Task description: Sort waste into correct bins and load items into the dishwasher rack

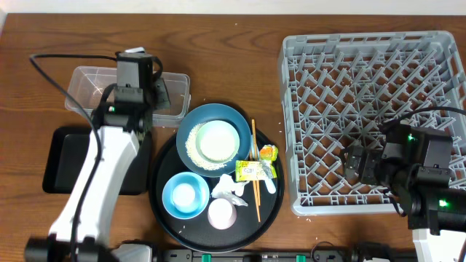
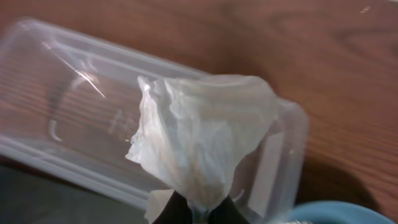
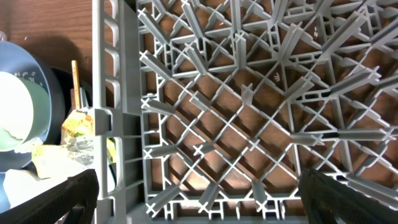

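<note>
Above the clear tub [image 2: 74, 118], napkin [image 2: 199, 137] pinched in left hand [image 2: 199, 213]

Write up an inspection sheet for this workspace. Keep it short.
Surface: wooden table, no damage seen.
Job's things: dishwasher rack, no dishes seen in it; clear tub; flat black tray; dark-blue dish holding pale-green bowl and rice; light-blue bowl, pink cup, chopsticks, wrappers.
Clutter: round black tray under the dishes.
Grippers: left pincer shut on a napkin above the clear tub; right pincer open over the rack.
Cables: black cable by the left arm; second cable across the rack's right side.
Surroundings: nothing seen.
</note>
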